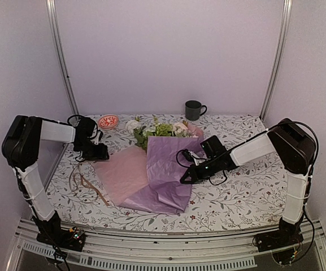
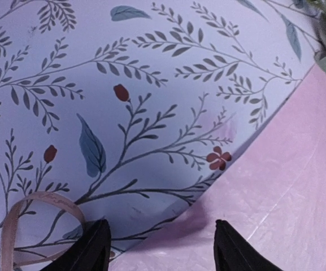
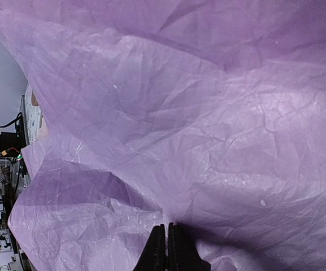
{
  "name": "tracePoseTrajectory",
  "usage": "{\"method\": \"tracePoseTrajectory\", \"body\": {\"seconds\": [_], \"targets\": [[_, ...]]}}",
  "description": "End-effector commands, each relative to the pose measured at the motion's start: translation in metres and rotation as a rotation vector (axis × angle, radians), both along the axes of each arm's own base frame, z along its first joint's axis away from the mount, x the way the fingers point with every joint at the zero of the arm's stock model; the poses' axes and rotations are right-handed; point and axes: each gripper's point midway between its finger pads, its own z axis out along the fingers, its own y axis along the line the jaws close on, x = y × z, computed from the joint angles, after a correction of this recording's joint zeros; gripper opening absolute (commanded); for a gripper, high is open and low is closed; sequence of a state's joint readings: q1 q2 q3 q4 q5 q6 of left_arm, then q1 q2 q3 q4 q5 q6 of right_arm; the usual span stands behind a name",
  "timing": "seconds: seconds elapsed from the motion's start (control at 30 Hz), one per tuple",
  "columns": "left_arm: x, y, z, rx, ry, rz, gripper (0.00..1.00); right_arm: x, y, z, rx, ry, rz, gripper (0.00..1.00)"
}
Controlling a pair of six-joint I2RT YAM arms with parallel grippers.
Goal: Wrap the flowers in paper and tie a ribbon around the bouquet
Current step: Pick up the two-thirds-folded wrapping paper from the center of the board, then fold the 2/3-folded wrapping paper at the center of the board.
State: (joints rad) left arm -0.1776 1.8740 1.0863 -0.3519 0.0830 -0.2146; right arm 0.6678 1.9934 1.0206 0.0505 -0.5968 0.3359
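Observation:
The lilac-pink paper [image 1: 126, 172] lies spread on the table, and a separate, darker purple sheet lies over its right part. At the purple sheet's far end the flowers [image 1: 157, 130] stick out, white and pink blooms with green sprigs. My right gripper [image 1: 184, 179] is shut on a pinch of the purple paper [image 3: 179, 124], which puckers at the black fingertips [image 3: 158, 243]. Over the pink sheet's far left edge [image 2: 287, 192] my left gripper [image 2: 161, 243] hangs open with nothing in it. The ribbon [image 1: 86, 186] curls on the cloth left of the paper, one loop [image 2: 35, 206] beside my left finger.
A dark mug [image 1: 194, 109] stands at the back, right of the flowers. At the back left sits a small red-patterned bowl [image 1: 108, 121]. The floral table cloth [image 1: 236, 192] covers the table, with walls on three sides.

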Motion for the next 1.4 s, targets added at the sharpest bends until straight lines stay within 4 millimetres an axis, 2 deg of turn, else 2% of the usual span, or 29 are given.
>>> {"method": "tracePoseTrajectory", "body": {"seconds": [0.0,0.1,0.27,0.4,0.43,0.5,0.6,0.73,0.83,0.93,1.03,1.1,1.17,1.27,1.37], "targets": [[-0.064,-0.032,-0.033,-0.185,0.217,-0.088,0.61,-0.012,-0.006,-0.027,-0.095,0.044,0.011,0.03],[-0.073,-0.055,-0.025,-0.275,0.211,-0.149,0.59,-0.013,-0.002,-0.025,-0.089,0.041,0.022,0.03],[-0.082,-0.062,-0.020,-0.295,0.213,-0.182,0.58,-0.012,0.001,-0.021,-0.082,0.032,0.027,0.03],[-0.077,-0.086,0.011,-0.444,0.136,-0.231,0.54,-0.014,0.000,-0.022,-0.086,0.034,0.032,0.03],[-0.077,-0.092,0.020,-0.478,0.117,-0.241,0.50,-0.014,0.000,-0.022,-0.088,0.033,0.032,0.03],[-0.075,-0.098,0.033,-0.509,0.087,-0.251,0.34,-0.014,0.000,-0.022,-0.088,0.033,0.032,0.03],[-0.077,-0.108,0.049,-0.535,0.066,-0.275,0.01,-0.012,0.003,-0.017,-0.084,0.024,0.035,0.03],[-0.075,-0.118,0.067,-0.525,0.018,-0.282,0.00,-0.008,0.011,0.003,-0.091,-0.055,0.064,0.03],[-0.077,-0.131,0.076,-0.528,0.004,-0.286,0.00,-0.006,0.023,0.032,-0.074,-0.184,0.113,0.04],[-0.080,-0.142,0.080,-0.537,-0.010,-0.284,0.00,-0.013,0.044,0.059,-0.037,-0.298,0.199,0.04],[-0.080,-0.150,0.088,-0.562,-0.033,-0.283,0.00,-0.031,0.068,0.070,-0.006,-0.366,0.311,0.05],[-0.080,-0.154,0.096,-0.572,-0.051,-0.286,0.00,-0.046,0.076,0.059,0.004,-0.345,0.368,0.05],[-0.080,-0.158,0.107,-0.589,-0.074,-0.296,0.00,-0.048,0.085,0.048,0.026,-0.275,0.386,0.05],[-0.079,-0.161,0.129,-0.604,-0.126,-0.304,0.00,-0.040,0.077,0.013,-0.004,-0.125,0.324,0.05],[-0.081,-0.169,0.156,-0.631,-0.177,-0.325,0.00,-0.038,0.077,-0.008,-0.023,-0.044,0.294,0.05]]}}
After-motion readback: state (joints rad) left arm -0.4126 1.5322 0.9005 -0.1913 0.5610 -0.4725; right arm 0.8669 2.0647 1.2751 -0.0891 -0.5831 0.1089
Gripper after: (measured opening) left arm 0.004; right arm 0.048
